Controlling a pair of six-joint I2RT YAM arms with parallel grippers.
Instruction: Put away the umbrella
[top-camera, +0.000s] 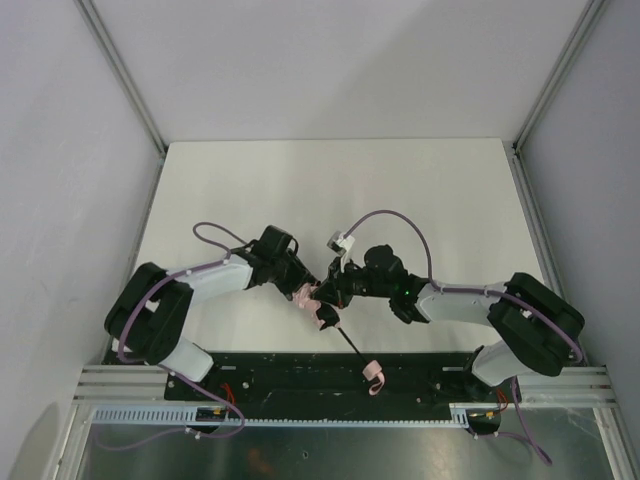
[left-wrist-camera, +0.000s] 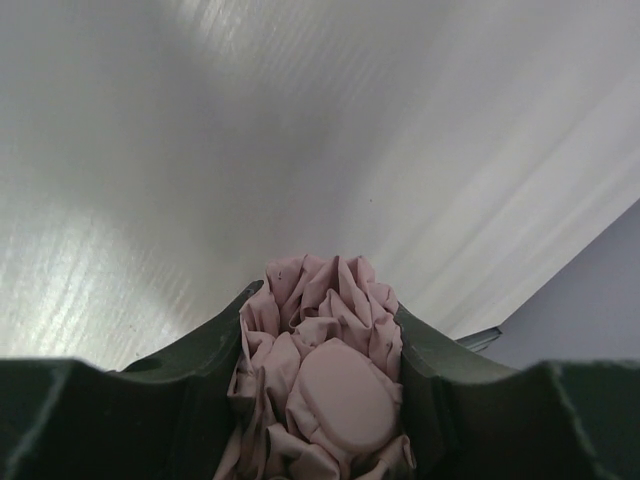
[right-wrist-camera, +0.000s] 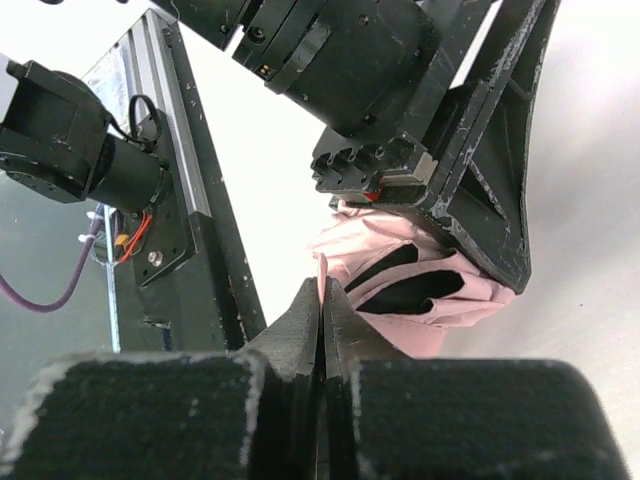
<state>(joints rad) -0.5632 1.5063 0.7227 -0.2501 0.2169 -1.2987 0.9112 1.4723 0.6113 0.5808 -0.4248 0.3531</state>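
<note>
Two arms meet low over the table (top-camera: 300, 190), near its front edge, with the umbrella (top-camera: 312, 300) between them. In the top view its long axis runs on a slant. The bunched pink canopy is the 11 o'clock end. From it the thin black shaft (top-camera: 349, 344) points toward 5 o'clock and ends in the small pink handle (top-camera: 372, 376). The handle sits over the black base plate (top-camera: 270, 368) at the near edge.

The left gripper (top-camera: 302, 291) comes in from 9 o'clock and holds the canopy. In its wrist view we see crumpled pink fabric filling the gap between its fingers (left-wrist-camera: 200, 365). The jaws are partly spread, and each presses against a side of the bundle. A smooth, rounded pink piece sits in the middle of the folds.

The right gripper (top-camera: 336, 289) comes in from 3 o'clock and lies just beside the canopy, on the shaft side. Its fingers (right-wrist-camera: 296, 330) are pressed flat together with no gap. In its wrist view a thin pink edge stands right at their tips, but we cannot tell whether it is nipped there. The rest of the fabric lies just past the tips, toward 1 o'clock, under the left gripper.
</note>
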